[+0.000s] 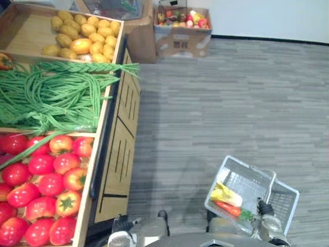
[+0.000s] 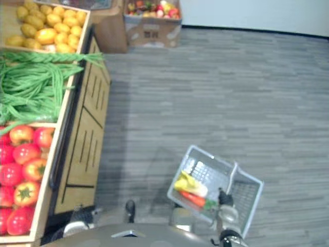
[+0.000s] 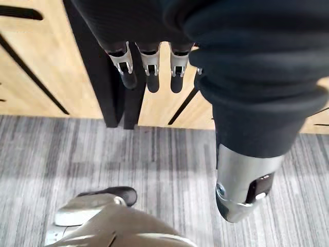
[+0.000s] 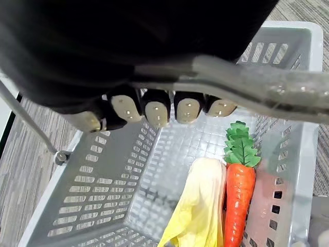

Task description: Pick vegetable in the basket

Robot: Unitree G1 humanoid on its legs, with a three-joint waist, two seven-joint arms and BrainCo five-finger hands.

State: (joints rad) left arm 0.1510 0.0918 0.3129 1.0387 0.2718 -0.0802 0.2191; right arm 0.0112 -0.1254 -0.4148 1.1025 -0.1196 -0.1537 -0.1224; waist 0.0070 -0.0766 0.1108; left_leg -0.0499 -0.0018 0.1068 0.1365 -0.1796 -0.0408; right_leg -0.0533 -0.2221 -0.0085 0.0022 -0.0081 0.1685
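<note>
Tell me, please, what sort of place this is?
Probably a shop's produce section, or a mock-up of one: a wooden stand holds tomatoes, beans and potatoes, and the right hand carries a basket with a carrot.

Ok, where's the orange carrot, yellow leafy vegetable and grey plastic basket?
orange carrot (image 4: 239, 198), right wrist view, its orange body.
yellow leafy vegetable (image 4: 199, 208), right wrist view, its leaves.
grey plastic basket (image 4: 97, 190), right wrist view, its side wall.
</note>
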